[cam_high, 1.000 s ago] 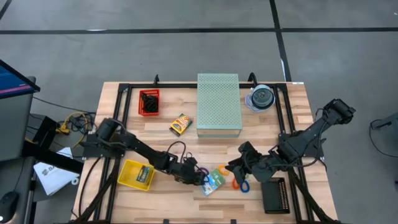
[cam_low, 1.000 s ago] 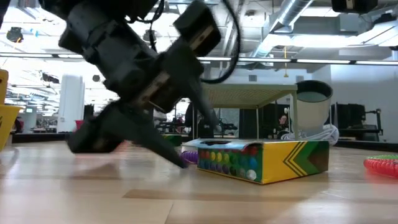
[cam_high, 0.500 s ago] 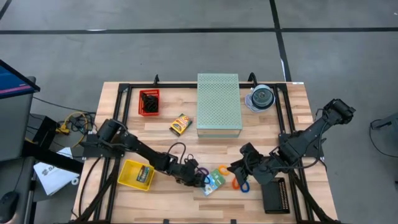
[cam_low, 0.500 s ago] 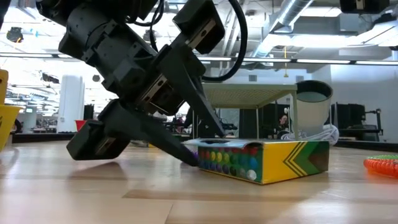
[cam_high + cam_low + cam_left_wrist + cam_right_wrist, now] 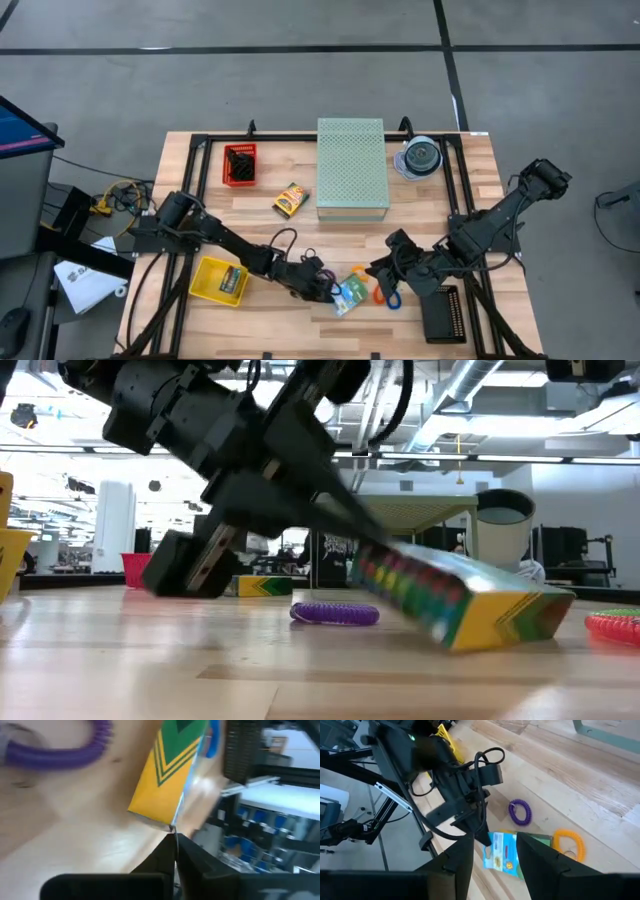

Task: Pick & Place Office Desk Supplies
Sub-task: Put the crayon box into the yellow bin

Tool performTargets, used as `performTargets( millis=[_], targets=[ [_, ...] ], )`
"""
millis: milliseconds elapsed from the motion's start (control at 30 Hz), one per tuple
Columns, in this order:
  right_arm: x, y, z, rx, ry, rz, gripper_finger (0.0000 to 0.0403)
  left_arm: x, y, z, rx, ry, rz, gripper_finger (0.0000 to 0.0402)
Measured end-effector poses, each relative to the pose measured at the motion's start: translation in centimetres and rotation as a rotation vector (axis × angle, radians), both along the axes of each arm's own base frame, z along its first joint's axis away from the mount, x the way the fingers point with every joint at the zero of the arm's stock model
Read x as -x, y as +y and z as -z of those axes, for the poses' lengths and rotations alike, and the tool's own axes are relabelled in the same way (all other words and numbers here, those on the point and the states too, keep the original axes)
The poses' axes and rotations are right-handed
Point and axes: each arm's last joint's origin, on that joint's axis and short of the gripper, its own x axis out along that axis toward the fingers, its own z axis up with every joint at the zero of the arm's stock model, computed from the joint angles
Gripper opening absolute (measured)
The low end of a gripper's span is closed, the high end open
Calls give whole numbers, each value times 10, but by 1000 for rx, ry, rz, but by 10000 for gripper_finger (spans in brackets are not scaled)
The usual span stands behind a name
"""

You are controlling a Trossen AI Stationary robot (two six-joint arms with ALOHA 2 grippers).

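Yellow tray [image 5: 205, 285]: sits at the near-left of the table [image 5: 260, 330], with a small green item inside it.
Left arm: reaches low across the near side of the table from the left edge toward the centre, past the yellow tray, forearm angled down steeply in the low view.
Left gripper [image 5: 328, 290]: at the near centre of the table; fingers pressed together on the near edge of the crayon packet [image 5: 350, 291]. In the left wrist view the two dark fingertips [image 5: 172, 851] meet with only the packet's thin corner between them.
Crayon packet, pose: one end lifted by the grip, the other end resting on the table; the low view shows it tilted [image 5: 455, 595].
Crayon packet, look: flat card box, yellow-orange with green chevrons at the end, blue-green face with a row of coloured dots.
Purple loop [image 5: 334, 613]: coiled elastic ring lying flat on the table, just beside the lifted packet, on its left side.
Orange loop [image 5: 380, 290]: lies flat just right of the packet, apart from a blue loop [image 5: 393, 299] that touches a red one.
Right arm: extends from the middle of the right edge toward the near centre.
Right gripper [image 5: 385, 268]: hovers just right of the packet and loops; fingers parted, nothing between them.
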Motion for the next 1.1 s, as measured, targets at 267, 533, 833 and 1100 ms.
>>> performTargets(
  millis=[267, 533, 833, 1100],
  targets=[
    [0, 0, 0, 0, 0, 0, 146, 6, 1, -48, 33, -144, 194, 1],
    [0, -1, 0, 20, -11, 22, 146, 46, 37, -137, 9, -203, 368, 1],
    [-6, -10, 0, 51, -6, 35, 146, 131, 99, -205, 60, -122, 398, 0],
    [-8, -14, 0, 73, -6, 44, 146, 206, 121, -214, 185, 128, 371, 0]
  ],
)
